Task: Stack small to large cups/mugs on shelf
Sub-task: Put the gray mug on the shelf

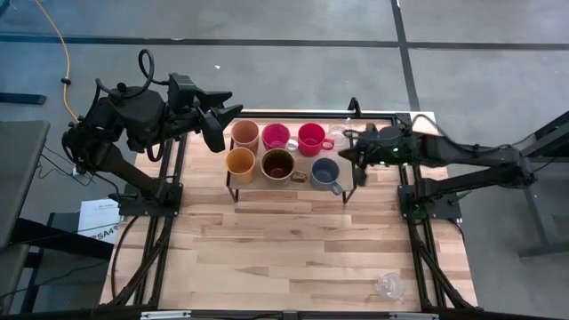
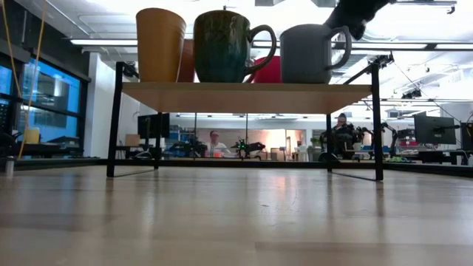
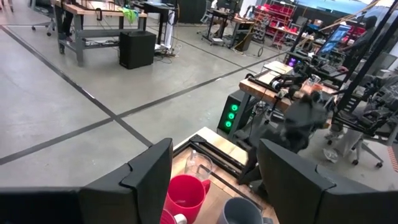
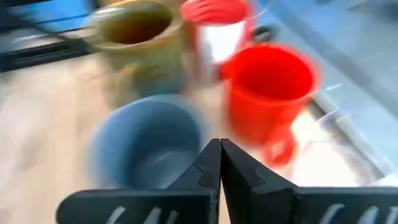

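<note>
The shelf stands on the far middle of the table and bears seven cups. The back row holds the peach tumbler, pink cup, red cup and a clear glass. In front stand the orange-yellow cup, dark-brown mug and grey-blue mug. A second clear glass stands on the table near the right front corner. My left gripper hovers open off the shelf's left end. My right gripper is shut at the shelf's right end, above the gap between the grey-blue mug and red cup.
The wooden tabletop in front of the shelf is bare apart from the lone glass. Black arm mounts run along the table's left and right edges. In the low view, people sit at benches in the room beyond the shelf legs.
</note>
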